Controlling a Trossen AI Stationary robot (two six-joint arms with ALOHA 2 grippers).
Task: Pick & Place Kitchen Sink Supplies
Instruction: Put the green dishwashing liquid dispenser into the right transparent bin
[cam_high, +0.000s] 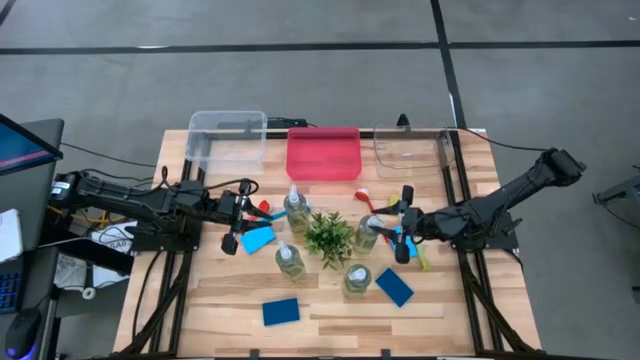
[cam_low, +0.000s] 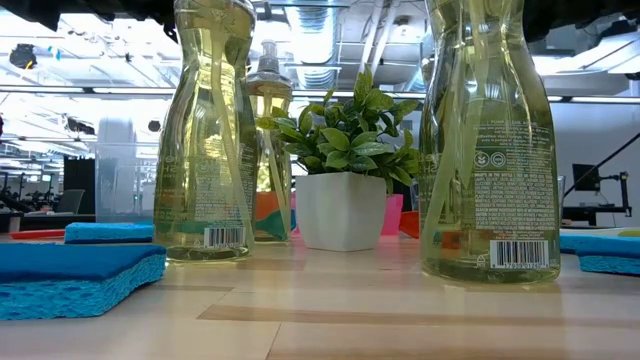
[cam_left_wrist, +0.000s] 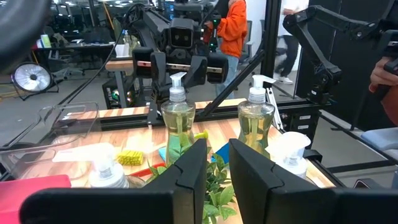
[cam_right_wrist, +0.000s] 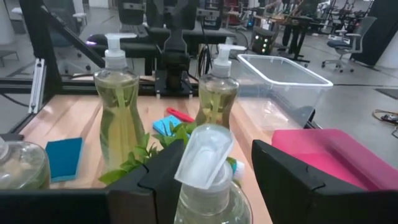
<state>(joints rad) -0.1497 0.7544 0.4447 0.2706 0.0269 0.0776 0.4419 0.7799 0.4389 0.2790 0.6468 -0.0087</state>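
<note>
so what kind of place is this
Likely a robotics lab or workshop, not a kitchen: two arms at a wooden table, more rigs and a person in orange behind, exposed ceiling ducts.

High view: overhead, straight down on whole surface (cam_high: 330, 305), both arms. Low view: surface height, level, very near two pump bottles (cam_low: 203, 130), plant (cam_low: 345, 170) behind. Left wrist view faces across surface toward right arm; right wrist view faces back toward left arm. All four share plant and bottles.
</note>
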